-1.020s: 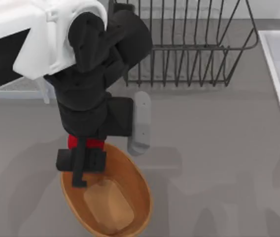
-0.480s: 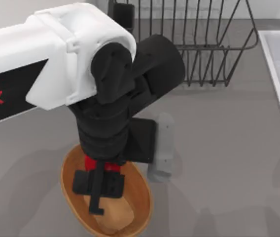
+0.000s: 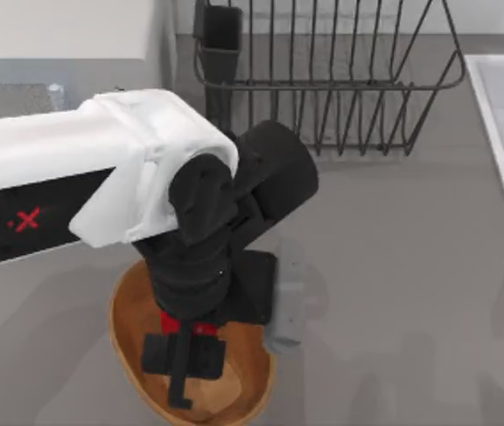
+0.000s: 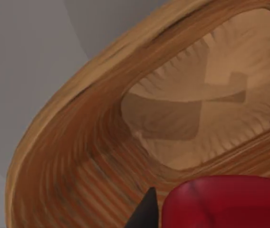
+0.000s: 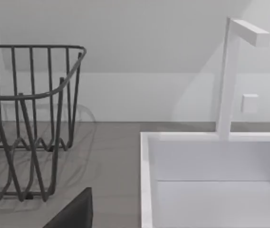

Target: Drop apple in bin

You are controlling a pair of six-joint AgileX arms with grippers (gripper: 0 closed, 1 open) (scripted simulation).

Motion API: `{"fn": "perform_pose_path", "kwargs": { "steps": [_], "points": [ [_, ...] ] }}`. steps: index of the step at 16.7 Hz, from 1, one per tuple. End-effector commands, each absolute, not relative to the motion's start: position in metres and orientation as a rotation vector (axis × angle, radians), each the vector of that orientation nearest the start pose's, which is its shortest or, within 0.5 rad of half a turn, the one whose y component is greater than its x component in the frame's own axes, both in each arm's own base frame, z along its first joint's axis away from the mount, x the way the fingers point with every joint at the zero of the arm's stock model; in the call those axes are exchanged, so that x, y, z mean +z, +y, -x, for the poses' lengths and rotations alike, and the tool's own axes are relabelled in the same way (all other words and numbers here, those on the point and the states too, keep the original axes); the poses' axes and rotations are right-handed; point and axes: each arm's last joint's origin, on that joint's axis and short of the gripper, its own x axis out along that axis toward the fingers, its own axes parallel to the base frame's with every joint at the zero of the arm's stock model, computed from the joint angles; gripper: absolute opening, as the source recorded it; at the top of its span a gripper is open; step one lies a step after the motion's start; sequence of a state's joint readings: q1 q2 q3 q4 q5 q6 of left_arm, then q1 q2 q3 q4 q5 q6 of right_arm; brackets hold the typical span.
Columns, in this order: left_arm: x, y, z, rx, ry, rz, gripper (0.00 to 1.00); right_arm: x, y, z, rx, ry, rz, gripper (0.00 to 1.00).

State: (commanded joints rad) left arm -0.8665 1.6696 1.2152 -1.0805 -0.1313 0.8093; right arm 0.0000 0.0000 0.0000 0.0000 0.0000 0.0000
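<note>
The apple (image 3: 190, 327) is small, red and glossy, clamped between the fingers of the left gripper (image 3: 184, 355). The bin (image 3: 128, 306), an oval wooden basket with ribbed inner walls, lies directly under this gripper. The left arm reaches downward over it, gripper pointing into the bin.

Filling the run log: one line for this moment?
left gripper: shut on apple, over basket | apple: not released | right gripper: by dish rack and sink | stage: pre-drop
</note>
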Motion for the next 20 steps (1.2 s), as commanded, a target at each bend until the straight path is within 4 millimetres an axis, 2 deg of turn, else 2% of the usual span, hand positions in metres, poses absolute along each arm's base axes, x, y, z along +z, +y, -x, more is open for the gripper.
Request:
{"fn": "perform_pose_path", "kwargs": {
  "steps": [2, 6, 19, 20],
  "points": [
    [0.1989, -0.2245, -0.2006, -1.165, 1.126, -1.392, 0.00, 0.1600, -0.0012, -0.1057, 0.000, 0.000, 0.000, 1.00],
    [0.1981, -0.2245, -0.2006, -1.166, 1.126, -1.393, 0.00, 0.1600, -0.0012, -0.1057, 0.000, 0.000, 0.000, 1.00],
    [0.1981, -0.2245, -0.2006, -1.166, 1.126, -1.393, 0.98, 0.1600, -0.0012, -0.1057, 0.000, 0.000, 0.000, 1.00],
    [0.1981, -0.2245, -0.2006, -1.166, 1.126, -1.393, 1.00, 0.1600, -0.0012, -0.1057, 0.000, 0.000, 0.000, 1.00]
  ]
}}
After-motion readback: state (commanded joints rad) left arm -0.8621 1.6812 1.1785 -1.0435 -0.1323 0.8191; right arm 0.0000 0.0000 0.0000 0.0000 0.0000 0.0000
